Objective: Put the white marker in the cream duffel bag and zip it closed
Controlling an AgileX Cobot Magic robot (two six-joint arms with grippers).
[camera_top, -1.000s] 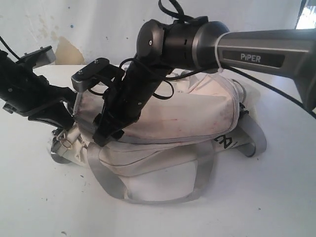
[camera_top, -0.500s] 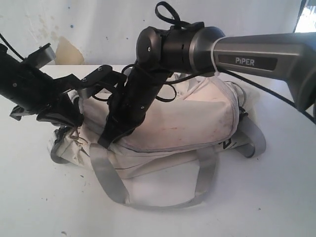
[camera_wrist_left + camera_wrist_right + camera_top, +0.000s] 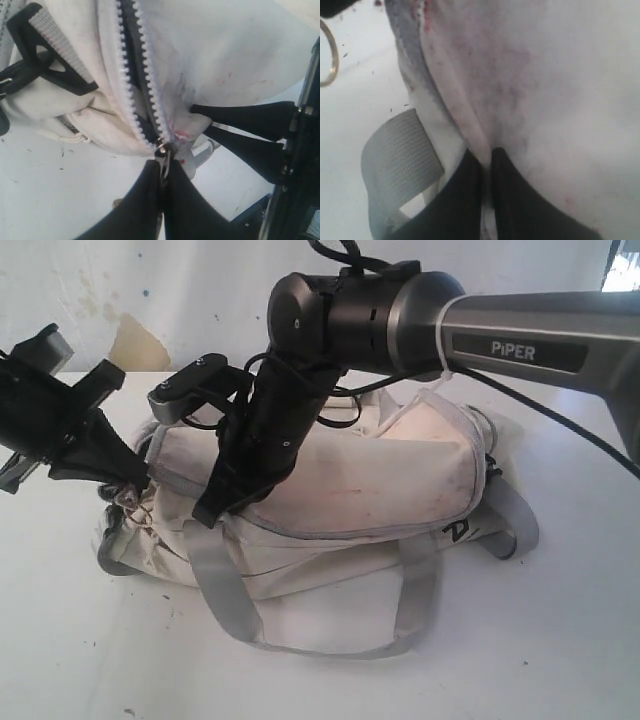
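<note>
Exterior view: one cream duffel bag [image 3: 380,470] lies on a white table [image 3: 560,640], with one grey handle loop [image 3: 230,610] spread in front. Two grippers work at the bag's end on the left of this view. Left wrist view: the left gripper [image 3: 163,167] has its two fingers clamped on the single zipper pull [image 3: 163,151]. Two rows of zipper teeth [image 3: 145,85] stand parted beyond it, so the bag is unzipped there. One black clip [image 3: 50,60] sits beside the zipper. Right wrist view: the right gripper [image 3: 486,155] has both fingers pinched together on a fold of the bag's cream fabric, with one grey strap [image 3: 395,155] just beside.
</note>
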